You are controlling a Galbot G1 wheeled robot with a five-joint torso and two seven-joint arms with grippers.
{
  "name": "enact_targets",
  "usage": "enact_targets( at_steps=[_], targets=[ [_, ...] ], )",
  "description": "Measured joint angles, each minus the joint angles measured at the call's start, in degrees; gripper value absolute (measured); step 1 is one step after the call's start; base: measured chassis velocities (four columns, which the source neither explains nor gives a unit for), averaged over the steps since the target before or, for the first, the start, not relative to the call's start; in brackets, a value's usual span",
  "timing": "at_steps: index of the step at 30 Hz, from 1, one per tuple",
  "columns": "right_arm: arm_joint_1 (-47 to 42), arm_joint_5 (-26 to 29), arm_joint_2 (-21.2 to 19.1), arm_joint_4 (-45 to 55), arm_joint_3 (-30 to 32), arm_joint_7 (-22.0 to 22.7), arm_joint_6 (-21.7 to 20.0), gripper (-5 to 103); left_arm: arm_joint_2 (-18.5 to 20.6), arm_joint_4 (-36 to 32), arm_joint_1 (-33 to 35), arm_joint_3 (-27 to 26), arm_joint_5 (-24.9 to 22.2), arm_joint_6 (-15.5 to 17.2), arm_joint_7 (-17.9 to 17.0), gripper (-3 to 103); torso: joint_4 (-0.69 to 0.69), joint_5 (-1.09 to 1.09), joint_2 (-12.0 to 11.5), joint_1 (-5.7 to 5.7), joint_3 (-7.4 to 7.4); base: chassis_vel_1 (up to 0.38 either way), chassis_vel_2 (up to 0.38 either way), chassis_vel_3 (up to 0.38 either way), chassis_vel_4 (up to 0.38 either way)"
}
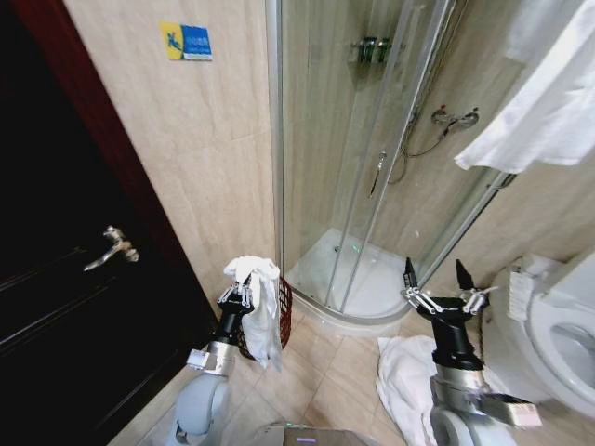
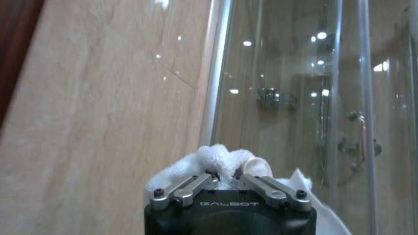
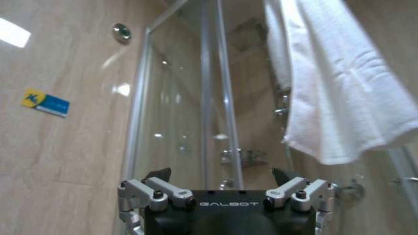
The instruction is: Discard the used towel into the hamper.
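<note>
A: How does the left arm stand?

B: It rises from low down and points upward. The left gripper (image 1: 236, 294) is clenched on a white towel (image 1: 262, 307). A bunch of cloth sticks out above the fingertips, and the rest hangs down beside the arm.

A: And where is the hamper?

B: The hamper (image 1: 283, 314) is on the floor just behind the left gripper, at the far side of the hanging cloth, near the corner of the shower cabin (image 1: 372, 167). The towel covers most of it, so I see only a part of its dark red weave. I cannot tell if the cloth touches the rim.

A: What does the left wrist camera show?

B: The left gripper (image 2: 225, 177) closed, with white cloth (image 2: 222, 164) squeezed between the fingers.

A: And the right arm?

B: It also points upward. The right gripper (image 1: 436, 275) is released, its two fingers spread wide with nothing between them. Below it, by the arm, another white towel (image 1: 402, 376) lies on the floor. A hanging towel (image 3: 339, 88) is above and beyond it.
</note>
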Motion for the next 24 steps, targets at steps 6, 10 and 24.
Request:
enact_targets(
  at_steps=[6, 10, 24],
  targets=[
    [-0.5, -0.4, 0.4, -1.4, -0.3, -5.5, 2.4, 100, 3.7, -2.4, -5.3, -2.0, -5.2, 4.3, 0.1, 6, -0.03, 0.01, 0.0, -0.06, -0.01, -0.041, 0.023, 0.019, -0.02],
    [-0.8, -0.5, 0.2, -1.3, -0.2, -6.2, 2.6, 100, 9.0, -2.4, -7.8, -3.3, -8.1, 5.8, -0.7, 6, -0.02, 0.01, 0.0, -0.12, -0.04, 0.067, -0.038, -0.059, 0.017],
    [-1.3, -0.8, 0.1, -0.9, 0.1, -7.2, 1.9, 100, 10.8, 10.3, -10.8, -1.8, -2.1, 1.2, -1.4, 6, -0.01, 0.01, 0.0, -0.07, -0.02, 0.0, 0.0, 0.0, 0.0]
  ],
)
